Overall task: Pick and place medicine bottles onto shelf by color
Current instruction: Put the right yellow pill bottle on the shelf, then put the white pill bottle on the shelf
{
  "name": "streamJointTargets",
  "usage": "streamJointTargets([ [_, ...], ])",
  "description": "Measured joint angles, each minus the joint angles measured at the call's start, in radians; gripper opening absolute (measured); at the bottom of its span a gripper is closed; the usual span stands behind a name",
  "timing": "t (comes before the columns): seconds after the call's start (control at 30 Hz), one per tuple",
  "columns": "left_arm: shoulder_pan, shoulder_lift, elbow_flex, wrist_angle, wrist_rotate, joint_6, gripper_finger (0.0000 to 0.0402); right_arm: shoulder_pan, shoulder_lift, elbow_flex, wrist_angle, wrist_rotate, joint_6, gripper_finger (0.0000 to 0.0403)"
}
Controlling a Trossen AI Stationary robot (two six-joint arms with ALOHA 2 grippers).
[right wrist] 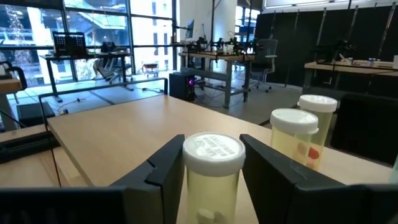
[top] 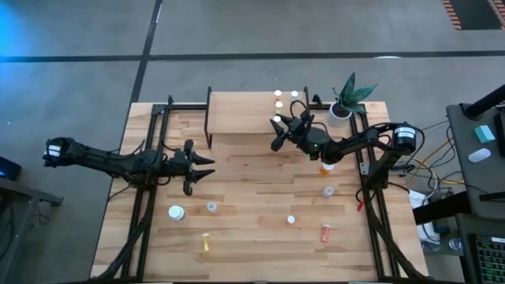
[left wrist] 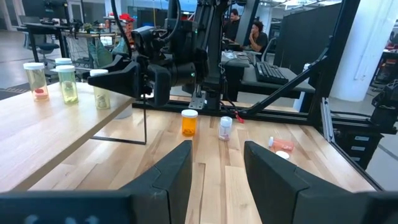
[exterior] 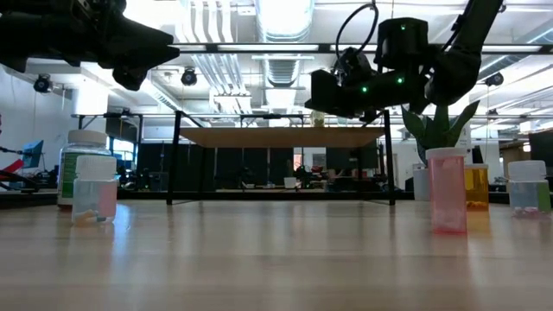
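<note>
My right gripper (top: 281,128) reaches level over the shelf (top: 241,113), shut on a pale yellow, white-capped medicine bottle (right wrist: 213,168) near the shelf's right front corner. Two more yellowish bottles (right wrist: 293,134) (right wrist: 318,115) stand on the shelf top behind it, toward the far right corner. My left gripper (top: 207,167) hangs open and empty above the table's left middle, pointing toward the right. Other bottles stand or lie loose on the table, among them an orange one (top: 326,167) and a red one (top: 325,233). My right gripper has the bottle's white cap (right wrist: 213,148) between its two fingers, with no gap showing on either side. The fingers come in about level from the table's right side. The bottle is upright, and its base (left wrist: 101,106) stands on the shelf top.
A white plant pot (top: 341,110) stands just right of the shelf. On the table are a large white bottle (top: 176,212), a clear one (top: 211,207), a lying yellow one (top: 206,243) and another clear one (top: 328,191). Bare wood lies in the table's middle.
</note>
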Motion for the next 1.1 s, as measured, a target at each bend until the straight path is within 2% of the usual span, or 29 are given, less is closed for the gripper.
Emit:
streamJointTargets([
  [0.33,0.000,0.000,0.000,0.000,0.000,0.000,0.0130,0.000,-0.053,0.000,-0.050,0.026,-0.008,0.0161],
  [0.9,0.000,0.000,-0.001,0.000,0.000,0.000,0.0130,0.020,-0.255,0.000,-0.281,0.025,0.009,0.0211],
  [1.1,0.000,0.000,-0.001,0.000,0.000,-0.004,0.0130,0.053,-0.347,0.000,-0.358,0.024,0.007,0.0217],
])
